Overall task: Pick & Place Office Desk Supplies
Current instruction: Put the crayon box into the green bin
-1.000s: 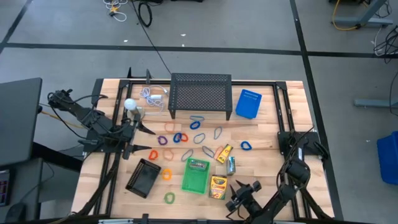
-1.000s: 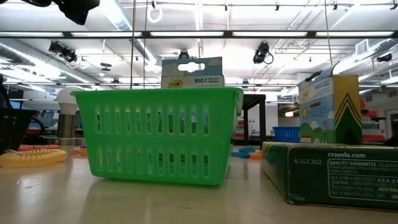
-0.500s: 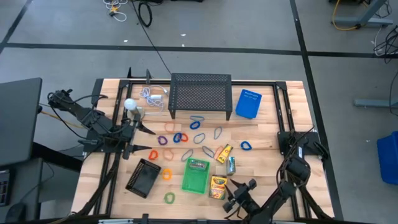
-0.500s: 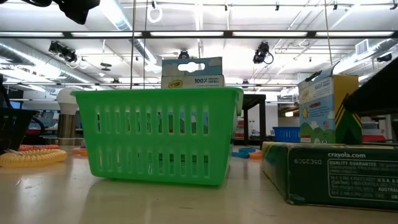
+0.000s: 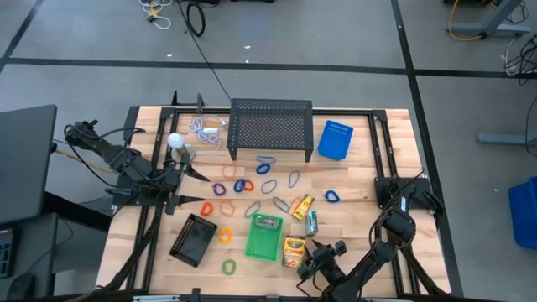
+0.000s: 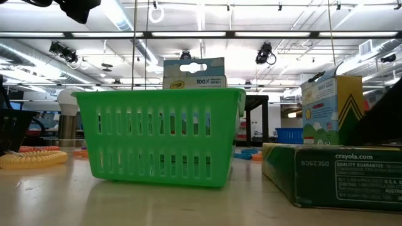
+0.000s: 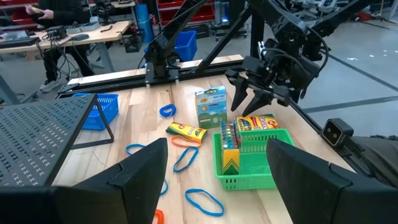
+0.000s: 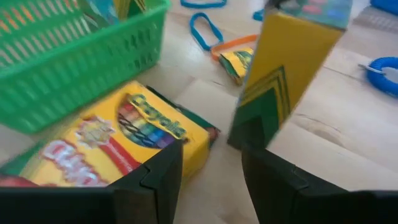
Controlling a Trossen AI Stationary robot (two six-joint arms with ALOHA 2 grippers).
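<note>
Crayon box (image 5: 294, 251) lies flat just beside green basket (image 5: 263, 237), my right gripper (image 5: 317, 262) part-open & empty at its edge, so straddle narrow sides, clear of upright box (image 8: 292, 59).

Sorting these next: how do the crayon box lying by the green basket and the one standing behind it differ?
The flat crayon box lies on its broad side beside the green basket; the upright crayon box stands on end. The flat one is wider, the upright one narrower. Both are yellow with green marks.
</note>
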